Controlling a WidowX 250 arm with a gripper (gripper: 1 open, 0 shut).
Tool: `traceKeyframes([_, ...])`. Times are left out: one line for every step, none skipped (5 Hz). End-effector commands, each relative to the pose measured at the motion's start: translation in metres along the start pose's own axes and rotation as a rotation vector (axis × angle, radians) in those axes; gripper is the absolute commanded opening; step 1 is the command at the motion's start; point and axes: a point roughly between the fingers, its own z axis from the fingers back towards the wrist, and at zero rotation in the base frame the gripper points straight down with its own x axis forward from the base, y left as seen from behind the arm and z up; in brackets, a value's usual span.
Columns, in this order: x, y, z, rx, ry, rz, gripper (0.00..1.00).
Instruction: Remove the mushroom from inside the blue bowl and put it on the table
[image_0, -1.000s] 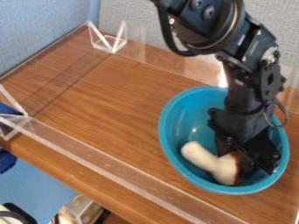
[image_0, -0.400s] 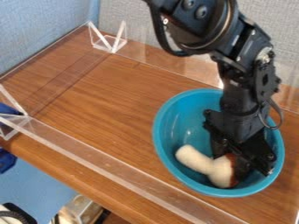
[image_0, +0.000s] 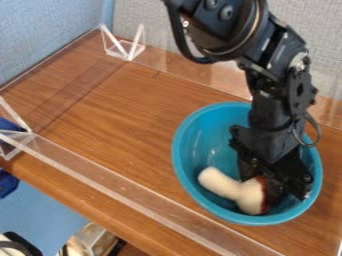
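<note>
The end effector (image_0: 281, 190) is clamped on the mushroom (image_0: 235, 187) inside the blue bowl (image_0: 201, 140).

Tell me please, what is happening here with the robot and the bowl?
A black robot arm reaches straight down into the blue bowl, which sits near the right edge of the table. Its gripper is shut on the mushroom, at the reddish-brown cap end, while the cream stem sticks out to the left. The mushroom is low inside the bowl and has not been lifted out. Nothing has been placed on the wood tabletop so far.
</note>
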Motion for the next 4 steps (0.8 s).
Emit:
traceKeyframes([-0.0039,0.0063,0.0022,0.002,0.004,0.019,0.0])
traceKeyframes([-0.0035,0.0081,0.0031,0.0,0.002,0.026,0.0])
traceKeyframes([-0.0026,0.0101,0.0042,-0.002,-0.002,0.031,0.0])
traceKeyframes([-0.0016,0.0122,0.0054,-0.003,-0.005,0.036,0.0])
